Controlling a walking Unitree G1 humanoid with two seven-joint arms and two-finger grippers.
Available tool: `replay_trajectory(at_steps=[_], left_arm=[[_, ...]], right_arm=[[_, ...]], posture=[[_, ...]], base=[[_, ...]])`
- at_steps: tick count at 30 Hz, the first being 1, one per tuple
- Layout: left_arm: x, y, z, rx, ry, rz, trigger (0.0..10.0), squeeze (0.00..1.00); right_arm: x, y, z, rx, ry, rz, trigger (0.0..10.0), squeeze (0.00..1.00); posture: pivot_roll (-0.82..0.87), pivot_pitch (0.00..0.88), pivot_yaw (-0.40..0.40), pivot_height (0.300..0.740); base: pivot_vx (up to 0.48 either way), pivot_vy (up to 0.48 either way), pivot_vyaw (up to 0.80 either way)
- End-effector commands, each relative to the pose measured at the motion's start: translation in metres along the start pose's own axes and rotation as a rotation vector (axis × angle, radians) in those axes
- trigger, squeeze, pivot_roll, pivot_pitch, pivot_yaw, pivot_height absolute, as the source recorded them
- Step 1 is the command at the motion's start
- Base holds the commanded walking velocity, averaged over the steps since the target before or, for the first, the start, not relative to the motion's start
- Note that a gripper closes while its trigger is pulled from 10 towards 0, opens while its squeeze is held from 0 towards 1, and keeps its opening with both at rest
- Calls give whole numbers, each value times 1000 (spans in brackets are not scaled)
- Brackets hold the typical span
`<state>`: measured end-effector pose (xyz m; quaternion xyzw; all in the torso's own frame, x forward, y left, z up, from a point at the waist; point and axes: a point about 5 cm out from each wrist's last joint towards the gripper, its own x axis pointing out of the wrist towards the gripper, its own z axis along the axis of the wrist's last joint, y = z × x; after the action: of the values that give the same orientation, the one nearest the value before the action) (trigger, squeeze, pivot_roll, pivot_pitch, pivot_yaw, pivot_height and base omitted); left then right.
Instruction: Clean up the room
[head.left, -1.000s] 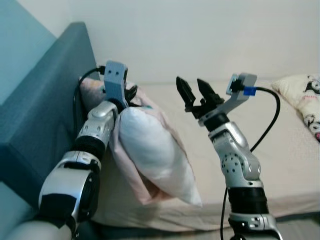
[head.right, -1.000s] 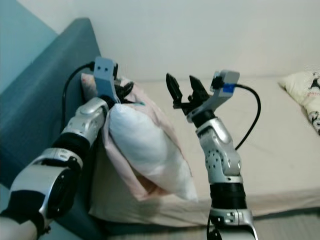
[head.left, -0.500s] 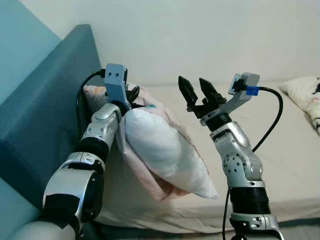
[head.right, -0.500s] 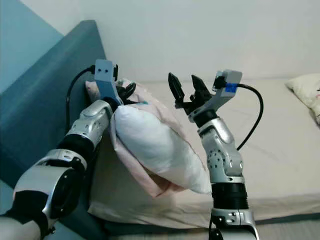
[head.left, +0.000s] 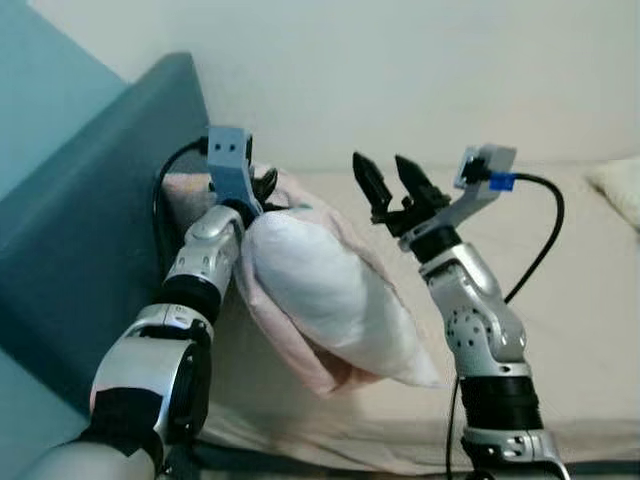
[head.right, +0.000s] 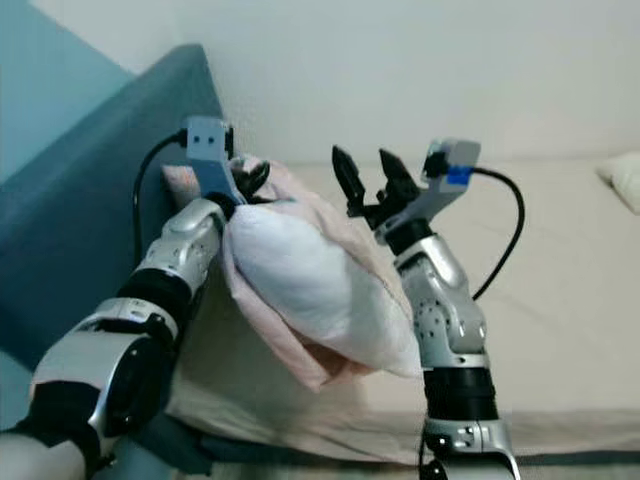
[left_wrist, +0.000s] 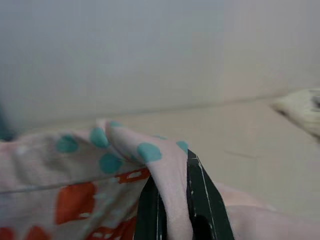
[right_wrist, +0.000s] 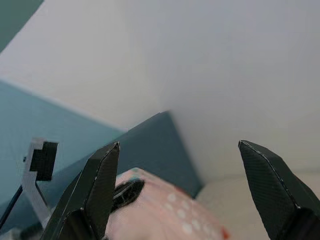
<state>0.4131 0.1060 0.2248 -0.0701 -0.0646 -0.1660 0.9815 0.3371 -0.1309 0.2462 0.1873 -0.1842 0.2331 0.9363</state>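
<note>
Against the teal headboard (head.left: 90, 230), at the head end of the bed (head.left: 560, 300), your left gripper (head.left: 262, 192) has the pillow (head.left: 320, 300) pinched by its top corner. From the left wrist, pink fabric with teal and orange spots is squeezed between the two black fingers (left_wrist: 200, 200), so the grip is on the case, not the filling. That explains the hang: the pillow droops away from the headboard, its lower end hanging free above the mattress, its upper end beside the headboard.

Your right gripper (head.left: 388, 185) is raised just beyond the pillow on the side away from the headboard, fingers spread wide, holding nothing. The right wrist view looks between them at the spotted corner and the headboard behind.

Judgement: you are placing the pillow at the headboard; the right gripper looks staged to steady or push the loose end. Risk: a cloth-only pinch may slip, or the pillow may flop flat on release. A second pillow (head.left: 620, 190) lies well away from the headboard, at the far end.
</note>
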Motion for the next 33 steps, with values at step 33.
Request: replay_trajectory(at_steps=[33], left_arm=[[-8,42,-2,472,125,429,10000,0]], right_arm=[[-73,66,-9,94,91,19,10000,0]], posture=[[-452,362,135,740]], base=[[0,0,0]])
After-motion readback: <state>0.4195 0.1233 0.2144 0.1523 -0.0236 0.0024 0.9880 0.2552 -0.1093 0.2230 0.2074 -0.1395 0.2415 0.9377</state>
